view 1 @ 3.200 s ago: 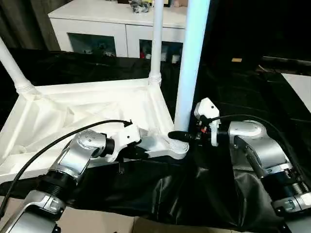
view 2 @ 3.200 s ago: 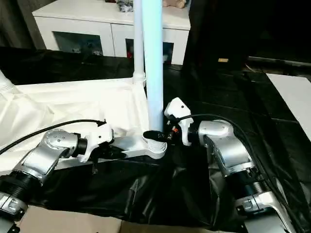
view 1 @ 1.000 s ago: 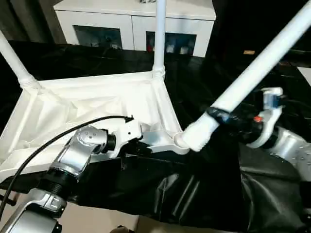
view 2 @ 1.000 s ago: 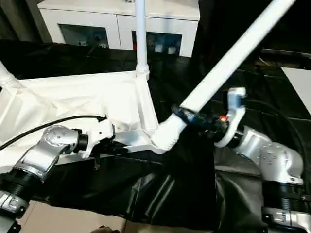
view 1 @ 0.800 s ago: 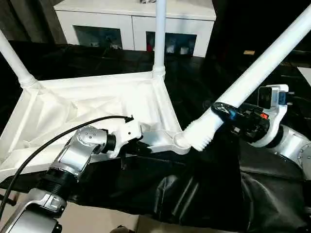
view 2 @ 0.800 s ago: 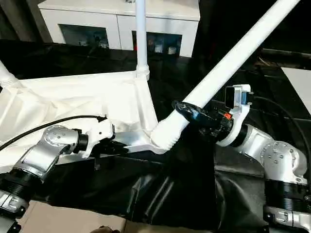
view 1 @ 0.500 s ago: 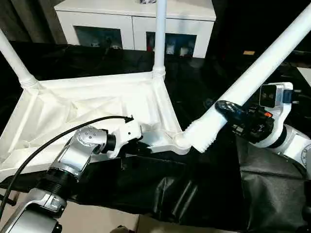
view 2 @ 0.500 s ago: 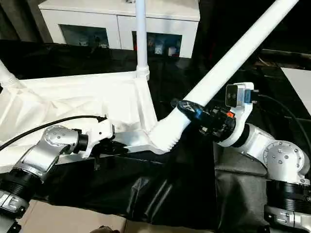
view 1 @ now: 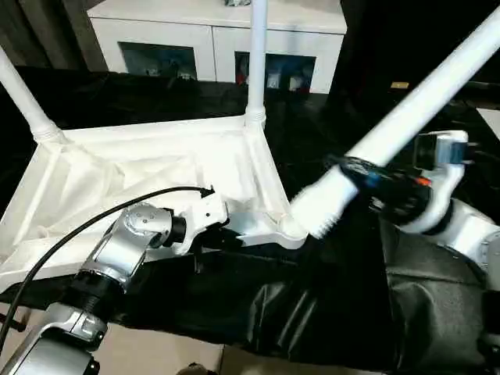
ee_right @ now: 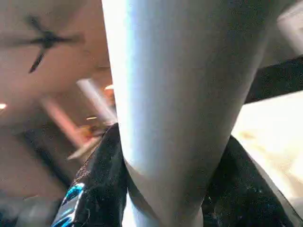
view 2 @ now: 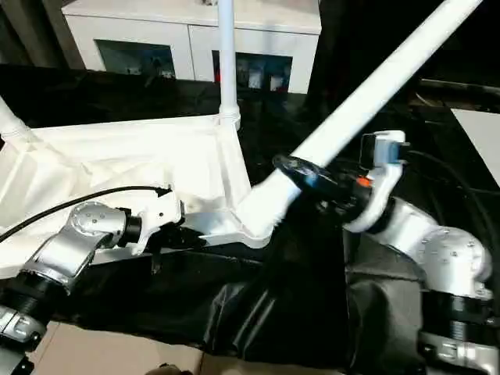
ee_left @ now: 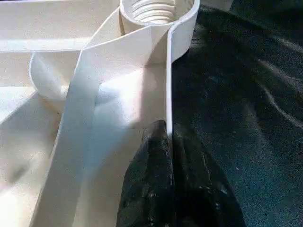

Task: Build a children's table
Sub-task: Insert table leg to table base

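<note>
My right fingers (view 2: 306,173) are wrapped tight around a white leg (view 1: 406,109) that leans across the right of the frame, its ridged end by the corner socket (ee_left: 156,9). My left fingers (ee_left: 165,142) pinch the white tabletop (view 1: 156,168) edge, middle left.

Two silver jointed forearms (view 1: 125,250) with ribbed black collars end in white wrist housings and glossy black fingers (ee_left: 163,189); a thin black cable (view 1: 94,223) arcs over the left one at lower left.
</note>
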`<state>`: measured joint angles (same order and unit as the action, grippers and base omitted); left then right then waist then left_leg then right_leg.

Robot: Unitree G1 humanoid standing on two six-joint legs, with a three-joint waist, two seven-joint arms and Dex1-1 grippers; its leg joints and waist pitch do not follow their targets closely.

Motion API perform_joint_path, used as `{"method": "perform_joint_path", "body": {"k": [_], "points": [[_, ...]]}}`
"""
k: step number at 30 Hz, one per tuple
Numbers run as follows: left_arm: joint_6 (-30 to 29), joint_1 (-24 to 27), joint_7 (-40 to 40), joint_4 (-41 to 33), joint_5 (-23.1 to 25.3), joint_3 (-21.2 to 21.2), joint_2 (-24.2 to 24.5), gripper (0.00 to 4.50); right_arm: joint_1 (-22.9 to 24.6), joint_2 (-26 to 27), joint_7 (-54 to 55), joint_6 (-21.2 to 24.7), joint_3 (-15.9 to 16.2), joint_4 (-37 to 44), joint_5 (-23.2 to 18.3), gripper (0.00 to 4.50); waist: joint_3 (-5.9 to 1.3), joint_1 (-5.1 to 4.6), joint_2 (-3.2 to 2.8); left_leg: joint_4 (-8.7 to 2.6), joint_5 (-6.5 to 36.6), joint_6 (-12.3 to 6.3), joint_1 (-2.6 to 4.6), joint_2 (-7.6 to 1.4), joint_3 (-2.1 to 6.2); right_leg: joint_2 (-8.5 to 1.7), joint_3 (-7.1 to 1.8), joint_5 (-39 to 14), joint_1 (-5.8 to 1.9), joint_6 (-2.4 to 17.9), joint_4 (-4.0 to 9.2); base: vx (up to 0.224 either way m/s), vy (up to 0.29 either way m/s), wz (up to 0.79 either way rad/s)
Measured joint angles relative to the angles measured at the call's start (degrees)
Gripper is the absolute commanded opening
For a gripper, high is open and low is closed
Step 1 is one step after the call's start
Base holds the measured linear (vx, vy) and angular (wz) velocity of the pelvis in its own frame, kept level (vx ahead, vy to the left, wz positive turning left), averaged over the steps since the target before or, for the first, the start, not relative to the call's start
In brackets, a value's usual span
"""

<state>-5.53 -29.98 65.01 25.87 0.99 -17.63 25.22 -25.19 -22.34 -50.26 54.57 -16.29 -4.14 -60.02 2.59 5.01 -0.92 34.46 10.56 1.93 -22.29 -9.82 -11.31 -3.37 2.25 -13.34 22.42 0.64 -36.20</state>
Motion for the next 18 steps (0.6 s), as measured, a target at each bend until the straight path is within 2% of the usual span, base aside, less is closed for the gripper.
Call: {"method": "perform_joint_path", "body": {"k": [2,3,5,7,8,9,14,18], "points": [[-0.39,0.01,-0.35,-0.41,-0.16,0.39,-0.34,0.0,-1.68,1.33,2.41,-0.07,-1.09,-0.05,-1.06,1.84,0.0,0.2,0.0,0.0,-0.04,0.06,-0.14,0.0,0.0,-0.01,0.03,0.0,0.15,0.0,-0.06,0.0,0.0,0.0],[-1.35,0.16,-0.61,-1.33,-0.39,0.72,-0.64,0.28,-2.35,1.45,3.02,0.39,-1.87,0.14,-3.05,1.84,0.0,0.45,0.0,0.01,-0.05,0.07,-0.27,0.0,0.01,-0.02,0.05,0.0,0.25,0.0,-0.08,0.0,0.0,0.0],[-3.35,0.34,-0.63,-3.38,-2.06,1.67,-0.79,0.56,-2.53,1.4,3.23,1.25,-3.09,1.28,-5.55,1.84,0.0,0.69,0.0,0.02,-0.06,0.05,-0.44,0.0,0.0,-0.02,0.03,0.01,0.43,-0.01,-0.08,0.0,0.0,0.0],[-4.7,0.56,-1.53,-6.73,-6.2,4.81,-1.69,0.59,-2.51,1.17,3.24,1.42,-3.76,1.31,-6.01,1.84,-0.01,0.92,0.08,0.15,-0.05,0.03,-0.67,-0.04,0.05,-0.02,0.14,0.01,0.59,-0.01,-0.13,0.0,0.0,0.0],[-4.94,0.5,-1.58,-8.37,-7.23,5.83,-1.65,0.82,-2.49,1.17,3.24,1.51,-3.74,1.31,-6.01,1.84,-0.02,0.99,0.08,0.18,-0.04,0.02,-0.67,-0.04,0.05,-0.02,0.14,0.01,0.6,-0.01,-0.18,0.0,0.0,0.0],[-5.71,0.5,-1.21,-10.33,-8.43,6.5,-1.16,0.82,-2.43,1.17,3.2,1.52,-3.73,1.29,-5.96,1.84,-0.02,1.12,0.07,0.23,-0.04,0.02,-0.66,-0.04,0.05,-0.02,0.13,0.01,0.62,-0.01,-0.27,0.0,0.0,0.0],[-7.18,1.36,-0.03,-11.99,-10.18,6.82,-0.75,1.18,-2.39,1.18,3.58,1.78,-3.74,1.26,-6.35,1.84,-0.01,1.5,0.09,0.47,-0.22,0.01,-0.63,-0.08,0.05,-0.06,0.13,0.02,0.61,-0.01,-0.62,0.0,0.0,0.0],[-9.24,1.91,-0.14,-14.63,-12.86,9.8,-0.32,1.42,-2.4,1.23,3.92,3.09,-4.28,1.26,-9.23,1.84,0.03,1.49,0.15,0.51,-0.38,0.24,-0.58,-0.08,0.05,-0.12,0.15,0.16,0.59,0.04,-0.8,0.0,0.0,0.0]]}}
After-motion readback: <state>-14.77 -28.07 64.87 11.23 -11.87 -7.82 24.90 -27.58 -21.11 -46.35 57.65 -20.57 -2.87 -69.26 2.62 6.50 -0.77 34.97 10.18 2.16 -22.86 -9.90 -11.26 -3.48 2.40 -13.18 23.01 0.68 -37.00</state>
